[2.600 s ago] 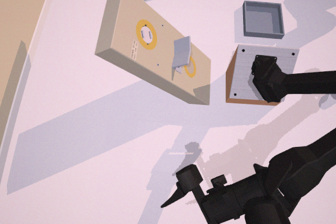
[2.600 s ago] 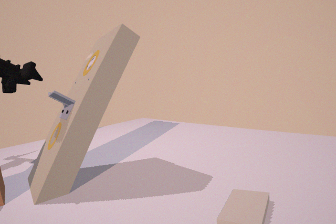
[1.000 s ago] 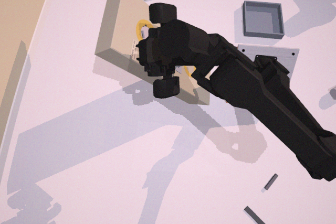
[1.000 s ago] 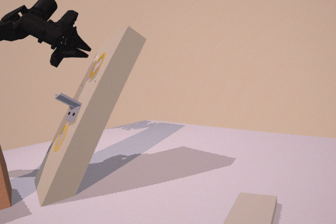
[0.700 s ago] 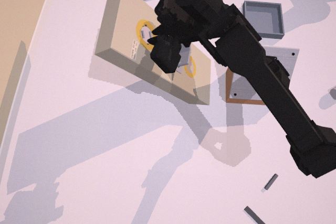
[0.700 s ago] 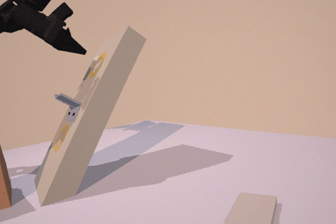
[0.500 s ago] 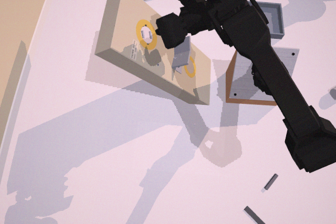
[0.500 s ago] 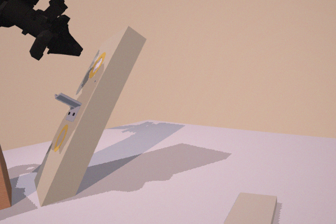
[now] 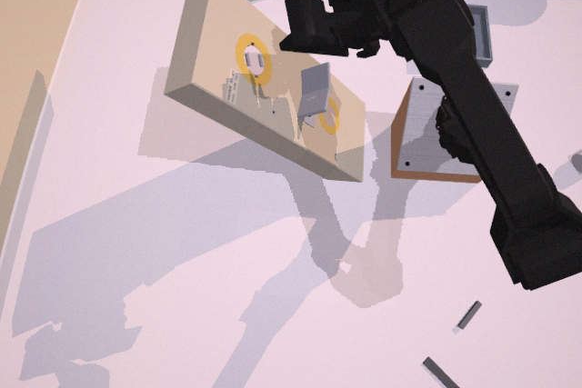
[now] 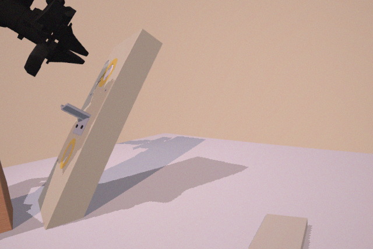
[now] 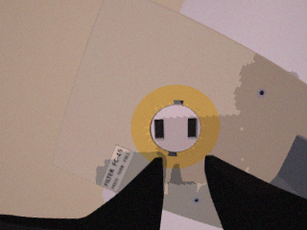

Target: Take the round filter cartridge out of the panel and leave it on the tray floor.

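On the pale lilac table, a thick beige rectangular service panel leans tilted back. Near its upper end, a round white filter cartridge with two dark narrow slots sits flush inside a yellow ring. Just beside the ring is a small printed label. Further along the panel face a grey hinged bracket juts outward, partly covering a second yellow ring. The black pincer hangs in the air apart from the panel, pointed at the cartridge, its fingers partly spread with a narrow gap and nothing between them. To the right stands a wood-edged grey base plate, and beyond the arm a grey open tray, its inside mostly hidden.
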Controlling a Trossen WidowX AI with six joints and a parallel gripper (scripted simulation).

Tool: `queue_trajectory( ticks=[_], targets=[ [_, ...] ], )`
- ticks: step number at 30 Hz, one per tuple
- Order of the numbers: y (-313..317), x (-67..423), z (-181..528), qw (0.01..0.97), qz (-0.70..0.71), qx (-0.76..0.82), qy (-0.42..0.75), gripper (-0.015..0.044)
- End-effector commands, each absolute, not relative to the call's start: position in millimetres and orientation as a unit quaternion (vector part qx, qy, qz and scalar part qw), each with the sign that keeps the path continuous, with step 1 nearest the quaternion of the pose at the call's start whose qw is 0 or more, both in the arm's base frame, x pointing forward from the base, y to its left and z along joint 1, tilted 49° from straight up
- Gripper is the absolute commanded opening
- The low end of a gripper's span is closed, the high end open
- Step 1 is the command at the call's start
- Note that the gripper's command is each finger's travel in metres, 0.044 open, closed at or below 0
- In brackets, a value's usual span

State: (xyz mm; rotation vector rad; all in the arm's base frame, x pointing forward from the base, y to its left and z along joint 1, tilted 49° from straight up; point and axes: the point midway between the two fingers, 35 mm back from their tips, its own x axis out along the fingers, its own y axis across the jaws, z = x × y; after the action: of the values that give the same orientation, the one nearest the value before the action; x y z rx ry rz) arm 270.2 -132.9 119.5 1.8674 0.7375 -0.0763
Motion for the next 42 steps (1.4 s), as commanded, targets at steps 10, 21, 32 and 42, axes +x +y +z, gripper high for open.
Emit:
queue_trajectory(
  ticks=[10, 21, 32, 42],
  targets=[
    [-127, 283, 111, 0.532, -0.034, 0.786, 0.312, 0.0118],
    [-119, 298, 104, 0.532, -0.034, 0.786, 0.313, 0.0118],
    [-109, 312, 100, 0.532, -0.031, 0.788, 0.31, 0.0118],
    [-106, 315, 98, 0.531, -0.03, 0.788, 0.309, 0.0118]
  ],
)
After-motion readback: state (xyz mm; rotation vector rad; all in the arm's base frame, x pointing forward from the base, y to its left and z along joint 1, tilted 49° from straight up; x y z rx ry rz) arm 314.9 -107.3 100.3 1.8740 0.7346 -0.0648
